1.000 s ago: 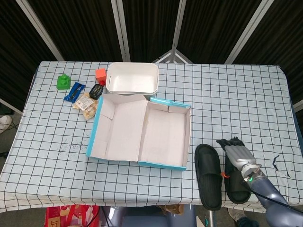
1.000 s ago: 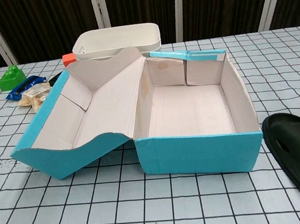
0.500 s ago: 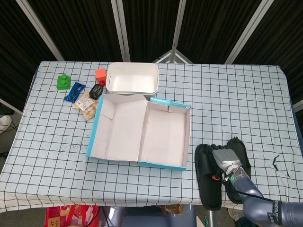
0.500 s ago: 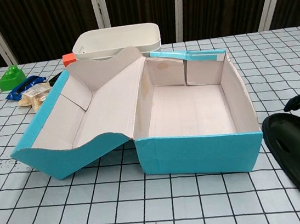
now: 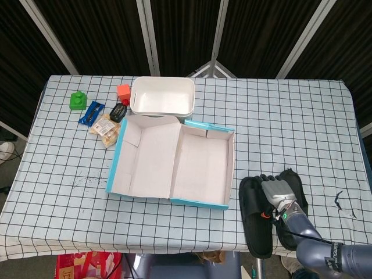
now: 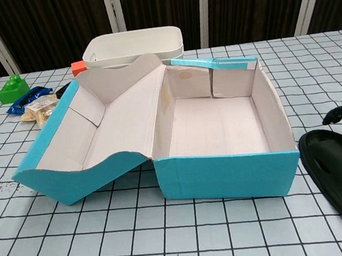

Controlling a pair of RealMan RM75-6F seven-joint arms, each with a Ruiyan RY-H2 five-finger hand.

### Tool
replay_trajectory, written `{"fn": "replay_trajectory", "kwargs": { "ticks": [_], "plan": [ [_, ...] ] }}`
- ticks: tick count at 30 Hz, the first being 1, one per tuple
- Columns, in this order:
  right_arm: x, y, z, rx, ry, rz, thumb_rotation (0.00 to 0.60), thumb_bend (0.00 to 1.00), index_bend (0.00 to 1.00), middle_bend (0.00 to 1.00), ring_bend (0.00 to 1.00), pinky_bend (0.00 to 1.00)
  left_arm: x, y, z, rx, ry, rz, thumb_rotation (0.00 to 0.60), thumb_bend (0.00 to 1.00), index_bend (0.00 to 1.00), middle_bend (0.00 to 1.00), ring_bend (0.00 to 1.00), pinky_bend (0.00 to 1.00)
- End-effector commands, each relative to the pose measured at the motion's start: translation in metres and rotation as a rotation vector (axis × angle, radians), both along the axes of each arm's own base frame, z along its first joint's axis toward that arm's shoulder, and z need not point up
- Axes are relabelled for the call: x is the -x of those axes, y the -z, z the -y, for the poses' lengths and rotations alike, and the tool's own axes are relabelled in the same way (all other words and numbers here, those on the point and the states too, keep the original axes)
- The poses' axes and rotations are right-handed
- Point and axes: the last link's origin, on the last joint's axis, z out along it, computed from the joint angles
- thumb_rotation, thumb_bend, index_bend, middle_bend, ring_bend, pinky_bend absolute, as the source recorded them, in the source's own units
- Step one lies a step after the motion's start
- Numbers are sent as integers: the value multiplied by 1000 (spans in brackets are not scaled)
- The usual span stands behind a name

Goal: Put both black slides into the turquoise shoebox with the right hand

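Nowhere readable writing; right hand [image 5: 281, 193] over black slides [image 5: 256, 216], finger state unclear, beside turquoise shoebox [image 5: 174, 163].

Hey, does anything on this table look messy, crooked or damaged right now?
Three small things. The two slides hang partly over the table's front edge, at the right hand. There are also dark scuff marks on the cloth, left of the shoebox and near the right edge. The shoebox's back wall looks split and bent, lid folded open.
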Motion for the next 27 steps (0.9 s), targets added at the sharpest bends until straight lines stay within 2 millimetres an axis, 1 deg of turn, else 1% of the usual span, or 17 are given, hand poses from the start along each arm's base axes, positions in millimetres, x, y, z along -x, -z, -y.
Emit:
{"fn": "replay_trajectory", "kwargs": {
  "ticks": [1,8,11,14,16,17,19,22,27],
  "plan": [
    [-2,0,1,-7,-4,-12,600,173,0,0,0,0,0,0,0,2,-2,-1,600,363,21,0,0,0],
    [-6,0,3,-26,-3,-31,600,173,1,10,0,0,1,2,-2,8,-8,-6,600,363,20,0,0,0],
    [-9,1,4,-32,-17,-41,600,172,48,90,0,0,1,3,-2,9,-8,-8,600,363,20,0,0,0],
    [-12,2,6,-29,-33,-41,600,172,163,178,11,0,1,3,-3,11,-9,-9,600,363,20,0,0,0],
    [-11,2,7,-26,-41,-39,600,173,256,240,47,0,1,3,-3,11,-8,-10,600,363,20,0,0,0],
    [-11,3,8,-20,-44,-37,600,176,283,263,64,0,1,3,-3,10,-8,-10,600,363,20,0,0,0],
    [-7,4,9,-8,-45,-36,600,216,354,328,117,0,1,2,-2,6,-9,-9,600,363,20,0,0,0],
    [-2,6,9,12,-45,-25,600,300,440,392,178,0,2,1,-2,1,-9,-7,600,363,20,0,0,0],
    [0,7,7,44,-60,0,600,341,505,464,232,0,1,2,-2,5,-7,-5,600,363,20,0,0,0]
  ]
}}
